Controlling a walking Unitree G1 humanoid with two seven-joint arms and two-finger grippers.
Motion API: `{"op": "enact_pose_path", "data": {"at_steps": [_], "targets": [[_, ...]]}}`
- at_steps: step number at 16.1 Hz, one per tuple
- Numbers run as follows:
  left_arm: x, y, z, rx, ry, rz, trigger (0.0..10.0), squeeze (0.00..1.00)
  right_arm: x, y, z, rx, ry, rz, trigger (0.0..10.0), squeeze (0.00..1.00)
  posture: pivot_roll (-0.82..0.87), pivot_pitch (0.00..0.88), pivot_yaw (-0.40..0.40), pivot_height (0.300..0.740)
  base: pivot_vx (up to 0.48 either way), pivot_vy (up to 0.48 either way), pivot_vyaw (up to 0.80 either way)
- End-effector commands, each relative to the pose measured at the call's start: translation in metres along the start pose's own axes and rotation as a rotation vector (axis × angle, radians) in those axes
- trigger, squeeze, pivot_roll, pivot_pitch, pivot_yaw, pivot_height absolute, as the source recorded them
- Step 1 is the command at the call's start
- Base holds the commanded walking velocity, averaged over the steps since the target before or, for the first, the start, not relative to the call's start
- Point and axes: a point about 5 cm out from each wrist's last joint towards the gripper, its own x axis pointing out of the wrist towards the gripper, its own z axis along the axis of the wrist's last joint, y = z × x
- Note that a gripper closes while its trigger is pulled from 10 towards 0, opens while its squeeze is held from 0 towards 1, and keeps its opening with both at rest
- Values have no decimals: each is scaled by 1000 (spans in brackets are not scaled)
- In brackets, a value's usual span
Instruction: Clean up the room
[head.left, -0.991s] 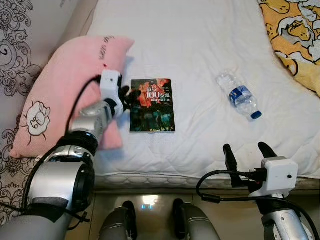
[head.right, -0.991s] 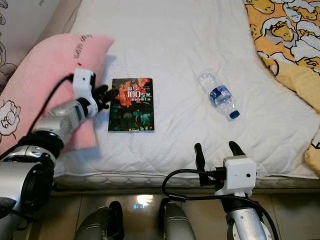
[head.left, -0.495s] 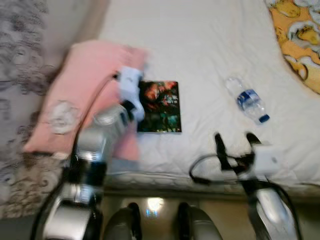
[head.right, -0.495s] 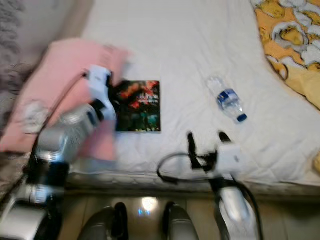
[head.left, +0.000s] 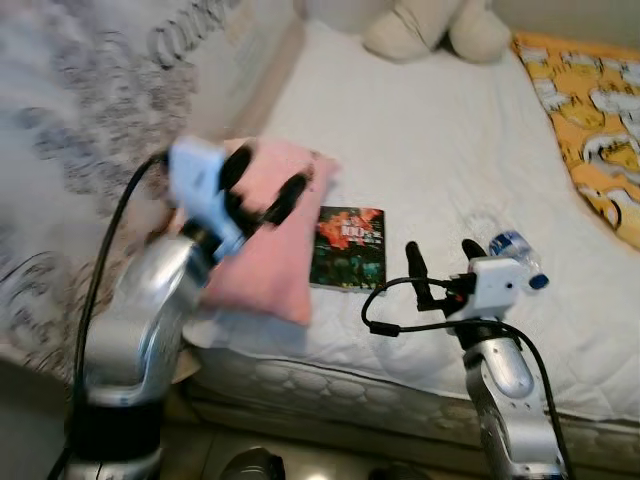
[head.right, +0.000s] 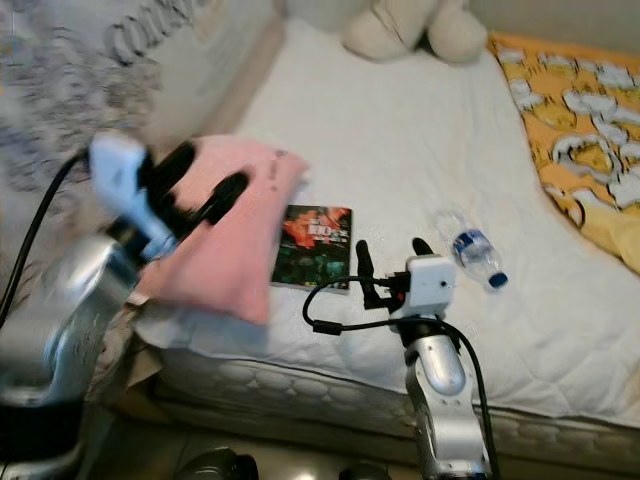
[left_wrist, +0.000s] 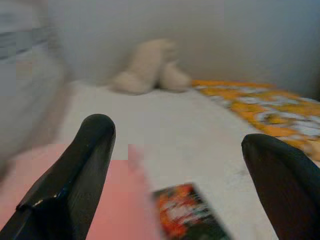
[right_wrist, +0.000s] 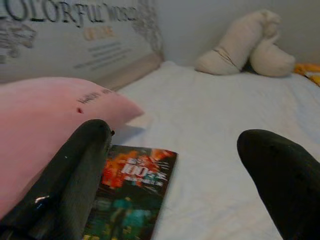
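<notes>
Hovering above the pink pillow (head.left: 265, 250), the left claw (head.left: 262, 183) is spread wide, gripping nothing (view blurred). Right claw (head.left: 441, 263) also released, held low over the bed (head.left: 420, 150) edge, just beside the book (head.left: 348, 247); water bottle (head.right: 472, 248) lies past it. Step looks like picking a first item; next move likely calls for lowering the left claw toward the book.

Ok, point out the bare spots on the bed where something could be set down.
Bare white mattress lies between the plush toy and the book. A narrower gap separates the book and water bottle. It is crowded around the pink pillow and along the yellow blanket.
</notes>
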Motion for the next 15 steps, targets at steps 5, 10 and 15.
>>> {"op": "enact_pose_path", "data": {"at_steps": [5,10,15], "targets": [[-5,26,-70,-17,127,204,10000,55,28,0,8,-25,-72,-3,10000,353,8,0,-19,740,0,-467,0],[8,0,-69,-2,70,107,10000,357,16,-28,-6,-37,-12,-145,10000,349,-43,0,-21,740,0,-457,0],[18,3,-66,54,68,43,10000,0,8,-27,-11,-97,18,-167,10000,365,-74,0,9,740,0,-439,-285]]}}
